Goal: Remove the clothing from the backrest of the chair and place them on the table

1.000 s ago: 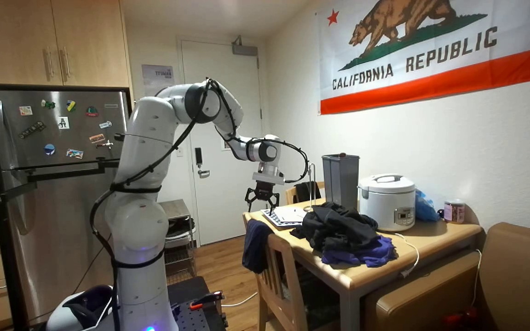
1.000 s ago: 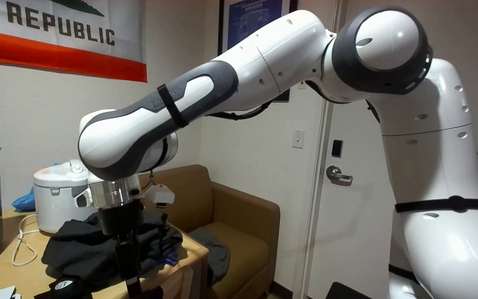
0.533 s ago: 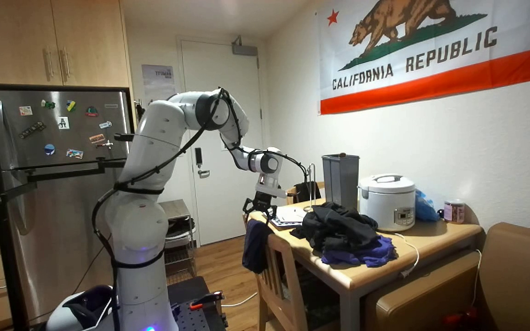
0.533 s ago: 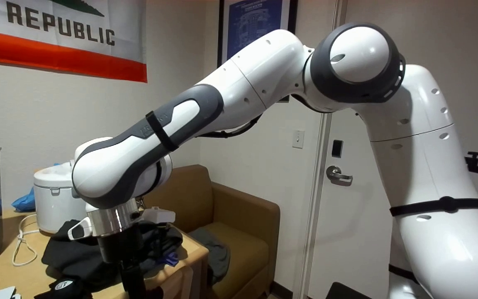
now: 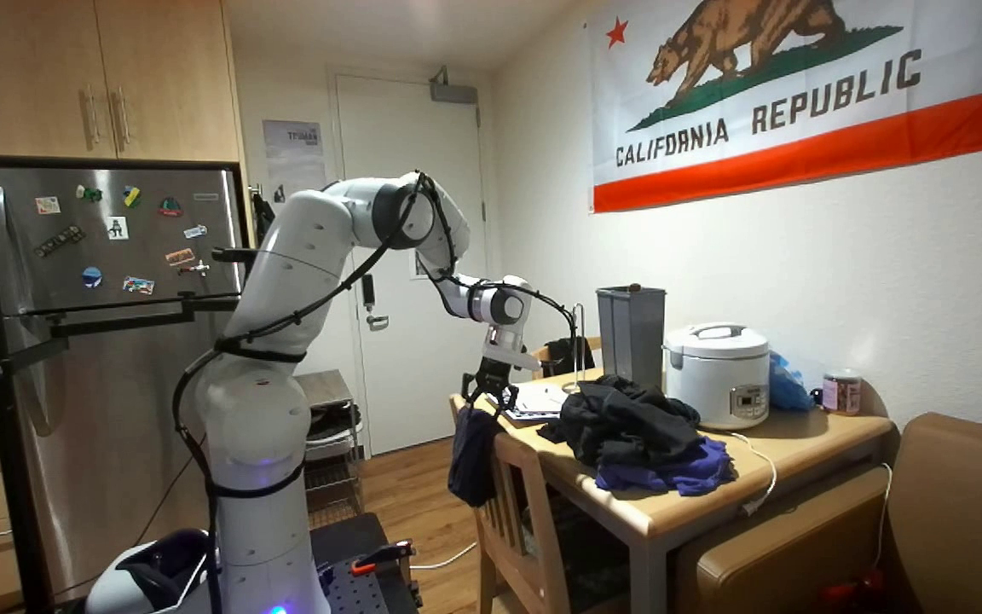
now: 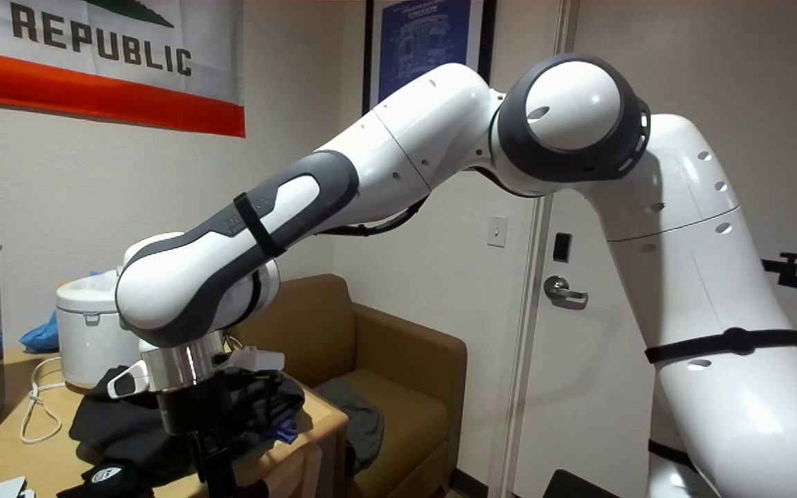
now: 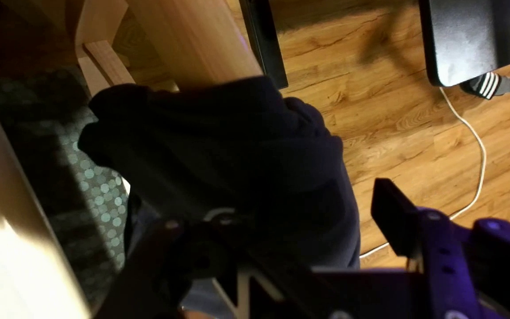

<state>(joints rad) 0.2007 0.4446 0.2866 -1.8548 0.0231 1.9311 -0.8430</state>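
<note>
The hand [image 5: 486, 406] points down directly over the backrest of the wooden chair [image 5: 540, 512], its fingers [image 7: 392, 217] spread well apart and closed on nothing. In the wrist view one of them stands over the floorboards [image 7: 383, 146], just past the edge of the cloth; the other is dark and hard to tell from the fabric behind it. Whether either touches the cloth cannot be told.

Right beneath the hand is the navy-blue garment [image 5: 472, 460], draped over the top rail of the chair, bunched along it and hanging down the outer side, away from the desk [image 5: 832, 435].

The chair stands at the desk with its dotted seat cushion [image 7: 100, 199] toward it. On the desk, near the chair, lie some papers [image 5: 534, 398]. Past the chair's backrest the black garment [image 5: 619, 422] is heaped on the desk, a violet-blue cloth [image 5: 670, 471] showing from under it. Farther from the chair stand a grey bin [image 5: 632, 333] and a white rice cooker [image 5: 717, 384]. At one end of the desk, round the corner from the chair, is a brown upholstered seat [image 6: 319, 318], a grey cloth [image 6: 357, 422] lying on it.
</note>
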